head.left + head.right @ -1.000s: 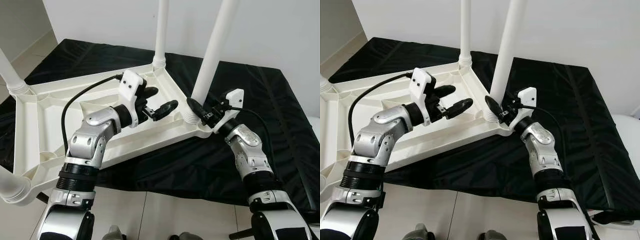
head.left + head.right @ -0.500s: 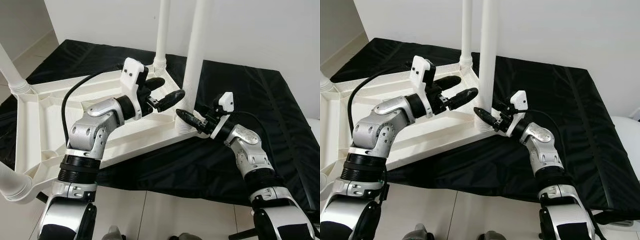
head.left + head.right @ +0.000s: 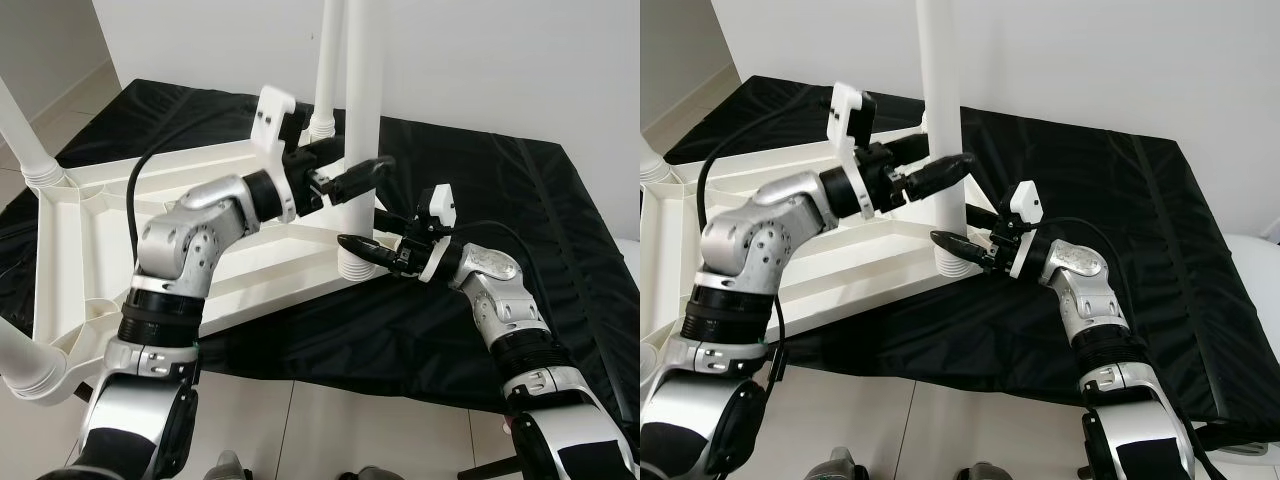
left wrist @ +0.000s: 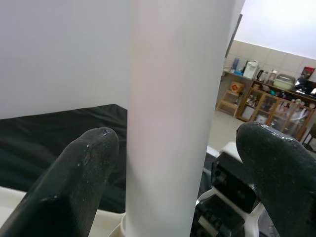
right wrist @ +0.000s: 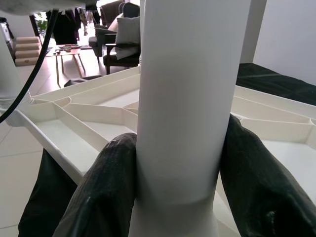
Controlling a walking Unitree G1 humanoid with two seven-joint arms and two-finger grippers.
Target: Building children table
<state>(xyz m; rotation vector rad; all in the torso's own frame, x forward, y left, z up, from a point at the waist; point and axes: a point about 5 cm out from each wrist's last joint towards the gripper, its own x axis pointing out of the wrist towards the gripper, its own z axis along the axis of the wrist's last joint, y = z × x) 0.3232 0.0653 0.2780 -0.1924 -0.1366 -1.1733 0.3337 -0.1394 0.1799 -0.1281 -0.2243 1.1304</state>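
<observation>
A white plastic children's table lies upside down on a black cloth, its legs pointing up. My right gripper is shut on the near-right leg just above its lower end; in the right wrist view both fingers press on the leg. Higher up the same leg, my left gripper stands open around it. In the left wrist view, its fingers sit on either side of the leg with gaps between.
Another leg stands at the far corner, one at the left, and one at the near left. The black cloth spreads to the right. Pale floor tiles lie in front, a white wall behind.
The held leg has gone from tilted right to upright, and its lower end has shifted left off the corner with my right gripper. My left gripper has risen and reached around the leg.
</observation>
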